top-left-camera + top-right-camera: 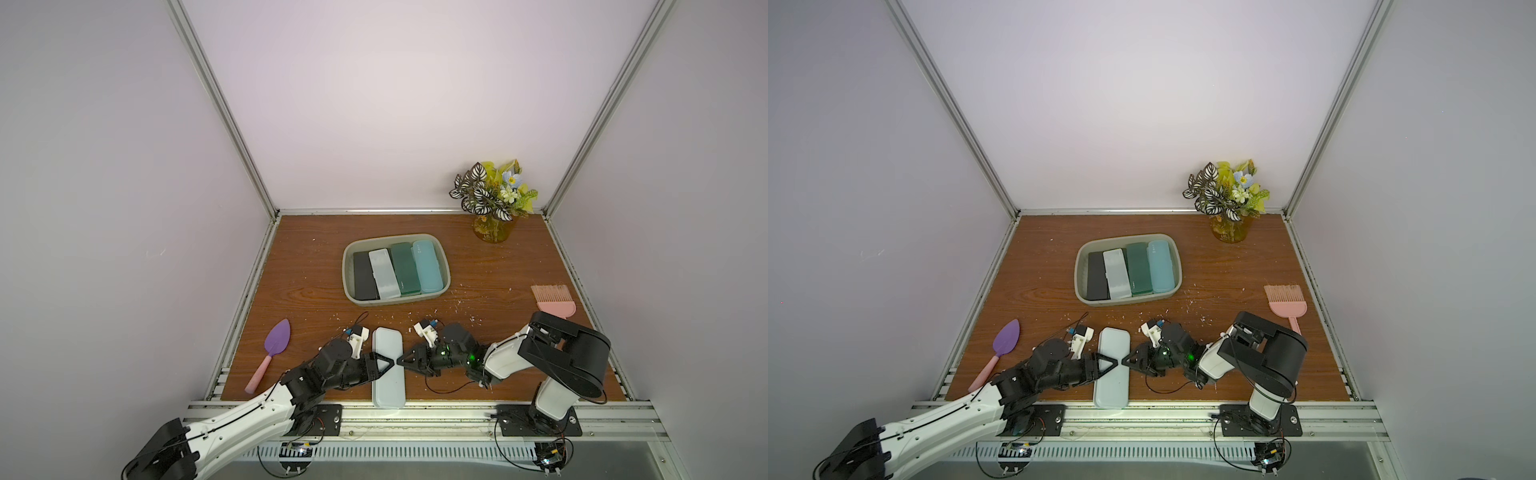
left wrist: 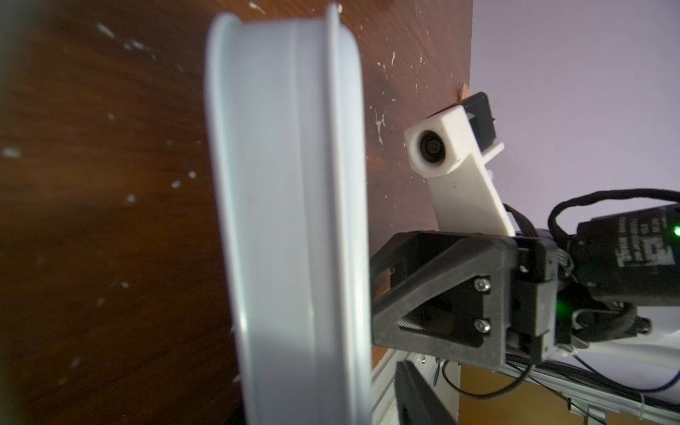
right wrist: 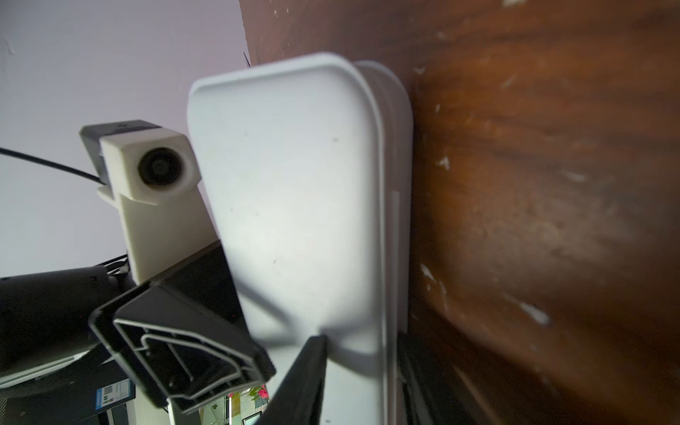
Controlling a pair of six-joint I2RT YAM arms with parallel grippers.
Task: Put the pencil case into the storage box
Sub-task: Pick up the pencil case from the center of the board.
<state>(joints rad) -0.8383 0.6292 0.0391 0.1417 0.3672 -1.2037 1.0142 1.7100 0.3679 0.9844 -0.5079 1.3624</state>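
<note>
Top views: both arms meet at the pencil case (image 1: pixel 387 388)

Both top views show it held up just above the near edge of the desk (image 1: pixel 311 257), with one end over the front rail (image 1: pixel 436 409). It is well apart from the storage box (image 1: pixel 347 270), where four cases (image 1: pixel 395 270) already fill the floor side by side. The right gripper (image 1: pixel 400 360) is clamped on the case's long edge. In the right wrist view, one of its fingers (image 3: pixel 305 375) presses on the lid and the other is tucked under the case, clear of the desk. The left gripper (image 1: pixel 390 365) reaches over the opposite edge; whether it grips I cannot tell. The step in hand looks like passing the case from the right gripper to the left. It would be best to confirm both holds first, then let go with the right gripper and carry the case to the box with the left arm alone. After clearing the box's near rim, lay it across the stored cases, since no floor gap remains.
</note>
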